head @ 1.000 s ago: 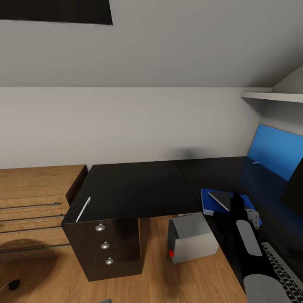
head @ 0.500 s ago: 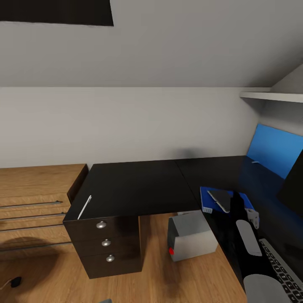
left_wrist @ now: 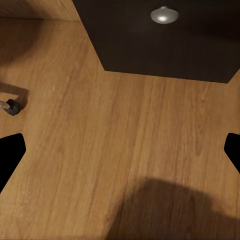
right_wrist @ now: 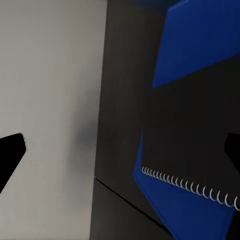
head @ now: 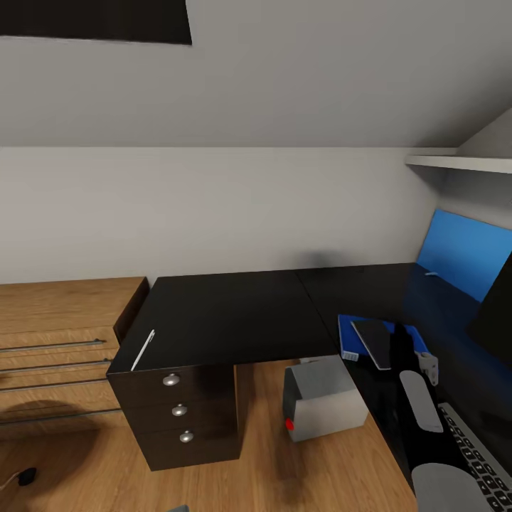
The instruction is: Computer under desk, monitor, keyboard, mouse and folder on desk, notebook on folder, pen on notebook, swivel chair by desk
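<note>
On the black desk [head: 227, 313] the blue folder [head: 350, 336] lies with the dark notebook [head: 375, 341] tilted on top. My right gripper [head: 400, 343] hangs open just above them. In the right wrist view the notebook [right_wrist: 200, 125], spiral-bound, rests on the folder [right_wrist: 200, 45] beneath the open right gripper [right_wrist: 121, 152]. The pen [head: 142, 350] lies at the desk's left edge. The computer [head: 323, 402] stands under the desk. The keyboard [head: 478, 462] and monitor [head: 498, 313] sit at the right. My left gripper [left_wrist: 121, 152] is open over the floor. The mouse is out of view.
The desk's drawer unit [head: 178, 419] has round knobs, one of them the knob [left_wrist: 164, 15]. A light-wood chest [head: 57, 341] stands to the left. A blue panel [head: 462, 252] leans under a shelf [head: 462, 162]. A chair caster [head: 25, 475] rests on the plank floor.
The notebook, flatter on the folder a second ago, is now tilted and lifted at the right gripper. The view shifted slightly.
</note>
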Robot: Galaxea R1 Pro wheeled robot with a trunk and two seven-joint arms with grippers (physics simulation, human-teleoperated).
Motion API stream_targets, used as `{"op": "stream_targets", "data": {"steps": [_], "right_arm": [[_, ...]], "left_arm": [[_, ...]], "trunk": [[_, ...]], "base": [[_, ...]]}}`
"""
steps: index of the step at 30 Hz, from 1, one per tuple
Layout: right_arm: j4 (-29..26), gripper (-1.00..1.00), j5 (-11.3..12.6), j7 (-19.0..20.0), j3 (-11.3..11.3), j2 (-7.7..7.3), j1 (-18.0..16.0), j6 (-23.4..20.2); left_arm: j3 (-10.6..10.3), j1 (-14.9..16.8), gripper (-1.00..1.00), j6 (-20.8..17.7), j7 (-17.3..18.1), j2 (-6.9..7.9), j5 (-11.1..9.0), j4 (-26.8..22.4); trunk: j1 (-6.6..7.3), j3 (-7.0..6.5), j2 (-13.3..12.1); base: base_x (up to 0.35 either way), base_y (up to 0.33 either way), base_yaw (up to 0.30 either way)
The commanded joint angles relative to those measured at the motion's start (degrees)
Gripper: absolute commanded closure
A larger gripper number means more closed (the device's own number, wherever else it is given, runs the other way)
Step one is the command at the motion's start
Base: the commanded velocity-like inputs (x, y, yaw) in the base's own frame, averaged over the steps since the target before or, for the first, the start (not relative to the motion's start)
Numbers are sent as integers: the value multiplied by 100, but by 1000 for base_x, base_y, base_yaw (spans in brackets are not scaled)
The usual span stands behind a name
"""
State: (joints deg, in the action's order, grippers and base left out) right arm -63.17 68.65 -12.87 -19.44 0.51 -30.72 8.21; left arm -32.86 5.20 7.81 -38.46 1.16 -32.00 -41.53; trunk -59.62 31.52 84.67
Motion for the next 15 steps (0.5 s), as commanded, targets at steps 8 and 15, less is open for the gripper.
{"op": "stream_targets", "data": {"steps": [8,15], "right_arm": [[-291,-100,90,-2,-15,72,-4,21],[-303,-100,79,-17,185,147,-4,25]], "left_arm": [[-45,8,-100,37,-38,8,-61,-4],[-52,8,-100,28,-40,7,-68,-4]], "trunk": [[0,6,3],[0,-3,3]], "base": [[0,0,9],[0,0,200]]}}
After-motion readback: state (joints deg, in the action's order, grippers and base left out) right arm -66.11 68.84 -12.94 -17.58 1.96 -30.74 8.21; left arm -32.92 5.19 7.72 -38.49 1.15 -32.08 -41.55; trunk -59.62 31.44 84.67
